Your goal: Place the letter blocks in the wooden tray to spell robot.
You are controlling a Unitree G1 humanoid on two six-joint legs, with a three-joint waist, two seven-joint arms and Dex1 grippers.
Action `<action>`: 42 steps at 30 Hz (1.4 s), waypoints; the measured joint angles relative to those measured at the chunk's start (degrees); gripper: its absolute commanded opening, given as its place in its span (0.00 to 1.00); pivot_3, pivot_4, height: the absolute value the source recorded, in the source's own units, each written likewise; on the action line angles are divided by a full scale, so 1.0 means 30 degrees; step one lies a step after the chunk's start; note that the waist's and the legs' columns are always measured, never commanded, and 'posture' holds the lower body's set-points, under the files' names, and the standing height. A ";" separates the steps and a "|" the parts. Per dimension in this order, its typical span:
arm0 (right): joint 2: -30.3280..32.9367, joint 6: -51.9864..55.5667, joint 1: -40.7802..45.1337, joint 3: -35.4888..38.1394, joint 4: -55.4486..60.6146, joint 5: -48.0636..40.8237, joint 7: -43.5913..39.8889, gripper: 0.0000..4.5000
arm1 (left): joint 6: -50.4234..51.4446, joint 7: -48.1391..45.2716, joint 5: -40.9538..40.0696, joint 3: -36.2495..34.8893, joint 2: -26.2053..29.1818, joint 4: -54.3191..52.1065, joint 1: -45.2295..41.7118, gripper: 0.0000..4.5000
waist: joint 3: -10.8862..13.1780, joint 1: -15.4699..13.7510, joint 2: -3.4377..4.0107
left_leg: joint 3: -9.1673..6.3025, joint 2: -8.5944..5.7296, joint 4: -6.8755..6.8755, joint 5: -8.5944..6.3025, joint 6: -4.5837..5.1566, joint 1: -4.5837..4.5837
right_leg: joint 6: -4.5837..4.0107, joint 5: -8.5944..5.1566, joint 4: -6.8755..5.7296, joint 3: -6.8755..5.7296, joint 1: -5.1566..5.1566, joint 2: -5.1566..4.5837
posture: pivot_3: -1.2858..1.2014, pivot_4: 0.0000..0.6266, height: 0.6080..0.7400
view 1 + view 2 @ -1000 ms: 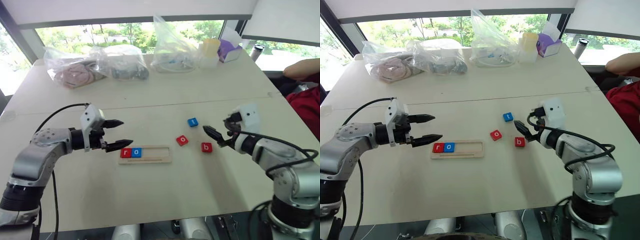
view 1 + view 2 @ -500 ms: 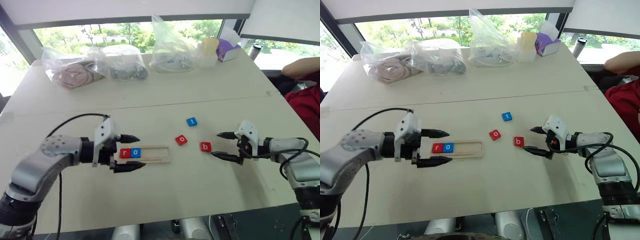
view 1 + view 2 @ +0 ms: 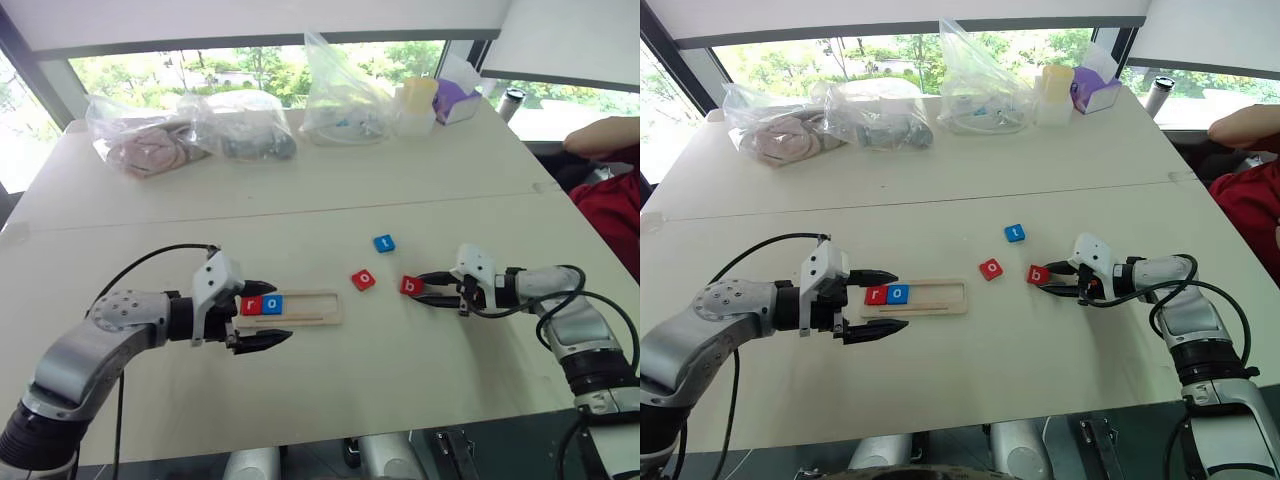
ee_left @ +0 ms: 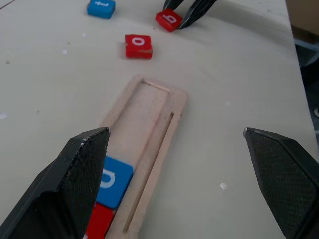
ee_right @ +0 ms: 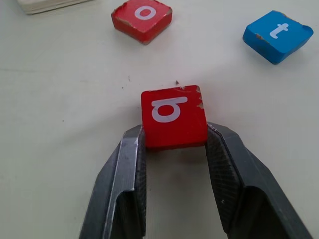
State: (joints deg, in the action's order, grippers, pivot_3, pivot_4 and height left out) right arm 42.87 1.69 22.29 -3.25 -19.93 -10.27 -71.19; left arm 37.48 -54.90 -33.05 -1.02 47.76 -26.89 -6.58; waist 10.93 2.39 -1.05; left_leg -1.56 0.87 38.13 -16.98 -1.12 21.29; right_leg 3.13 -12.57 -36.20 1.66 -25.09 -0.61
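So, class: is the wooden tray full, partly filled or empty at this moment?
Partly filled. The wooden tray holds the red r block and blue o block at one end; the rest of its slot is bare wood.

Bright daylight from windows [image 3: 260, 65] behind table [image 3: 330, 180]; soft shadows, sharp focus, slight edge distortion

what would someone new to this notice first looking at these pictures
First, the right gripper, low over the table, with its jaws closed on the sides of the red b block. Next, the wooden tray in front of the left gripper, whose jaws stand wide open by the tray's filled end, where the red r block and blue o block sit side by side. Between them, a red o block and a blue t block lie loose on the table.
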 measured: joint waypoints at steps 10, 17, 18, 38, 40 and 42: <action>-0.4307 0.6370 0.2436 -0.3687 0.8607 -0.0473 0.2795 0.25 | -0.0953 -0.1664 0.0440 -0.4398 0.3387 0.2731 0.1572 1.00 | 0.0011 0.0013 0.0035 | -0.0050 0.0042 -0.0032 0.0000 -0.0001 0.0018 | -0.0050 0.0003 -0.0074 -0.0060 -0.0081 0.0017 | 0.52 0.24 1.00; -0.6107 0.7020 0.3715 -0.6801 0.7055 0.1412 0.3669 0.25 | -0.0799 -0.1093 0.0349 -0.4834 0.2919 0.2208 0.2585 1.00 | 0.0016 -0.0423 0.0026 | 0.0024 0.0016 -0.0018 0.0002 -0.0007 0.0055 | -0.0092 0.0031 0.0006 -0.0038 -0.0075 -0.0090 | 0.52 0.24 1.00; -0.6285 0.6979 0.3903 -0.7185 0.6884 0.1610 0.3602 0.25 | -0.0734 -0.0949 0.0345 -0.4866 0.2794 0.2019 0.2743 1.00 | 0.0016 -0.0450 0.0027 | 0.0022 0.0015 -0.0018 0.0002 -0.0007 0.0053 | -0.0092 0.0032 0.0004 -0.0040 -0.0074 -0.0088 | 0.52 0.24 1.00; -0.6422 0.6644 0.4271 -0.8206 0.6087 0.2566 0.2800 0.25 | -0.0501 0.0099 0.0399 -0.5044 0.2368 0.1137 0.3012 1.00 | 0.0015 -0.0446 0.0024 | 0.0002 0.0022 -0.0018 0.0003 -0.0007 0.0038 | -0.0107 0.0041 -0.0016 -0.0053 -0.0073 -0.0027 | 0.52 0.24 1.00; -0.6440 0.6638 0.4271 -0.8206 0.5959 0.2597 0.2818 0.36 | -0.0503 0.0108 0.0417 -0.4956 0.2366 0.1138 0.2989 1.00 | 0.0014 -0.0443 0.0024 | 0.0004 0.0021 -0.0018 0.0003 -0.0007 0.0037 | -0.0107 0.0042 -0.0016 -0.0053 -0.0073 -0.0027 | 0.52 0.24 1.00; -0.6490 0.6635 0.4272 -0.8199 0.5710 0.2616 0.2862 0.58 | -0.0503 0.0113 0.0444 -0.4749 0.2352 0.1142 0.2942 1.00 | 0.0015 -0.0443 0.0024 | 0.0004 0.0021 -0.0018 0.0003 -0.0007 0.0038 | -0.0107 0.0042 -0.0016 -0.0053 -0.0074 -0.0026 | 0.52 0.24 1.00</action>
State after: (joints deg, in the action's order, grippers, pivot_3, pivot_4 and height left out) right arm 23.40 21.60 35.10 -27.85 -2.80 -2.42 -62.60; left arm 35.97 -54.56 -31.72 -15.27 54.81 -23.46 2.24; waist 10.97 1.06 -0.97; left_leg -1.55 0.93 38.07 -16.97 -1.14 21.40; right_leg 2.81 -12.44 -36.25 1.50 -25.31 -0.69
